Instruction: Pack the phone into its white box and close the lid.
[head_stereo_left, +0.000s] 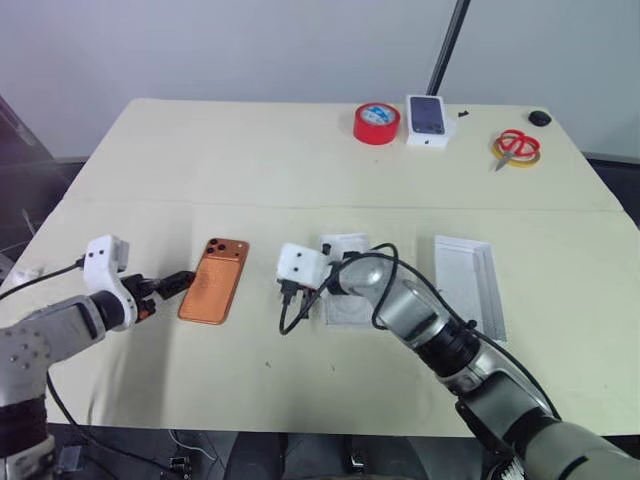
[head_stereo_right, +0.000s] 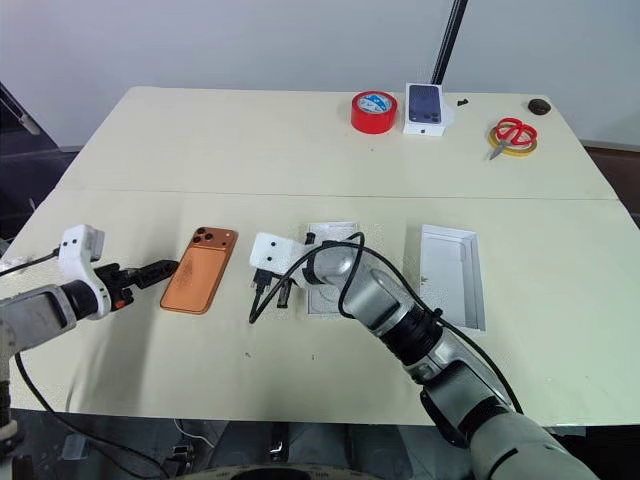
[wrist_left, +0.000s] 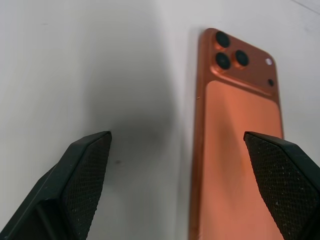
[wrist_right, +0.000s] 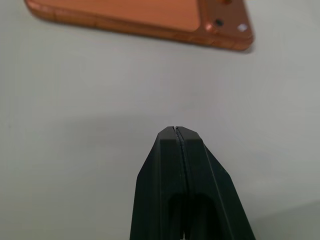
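Phone (head_stereo_left: 213, 281) is lying camera-side up on the table (head_stereo_left: 200, 160), left of the middle and toward the near edge, with its long axis running roughly front to back and the camera block at the far end. Left gripper (head_stereo_left: 176, 284) sits just off its left long edge, fingers spread wide, one finger (wrist_left: 280, 175) already over the phone's back in the left wrist view. So that arm's clearly the closer one. Right gripper (wrist_right: 179, 137) is pinched fully shut, empty, hovering on the phone's right side with bare table between them. White box (head_stereo_left: 346, 297) sits just right of the phone, mostly hidden behind the right wrist, so I can't see inside it. Lid (head_stereo_left: 470, 283) lies open-side up further right.
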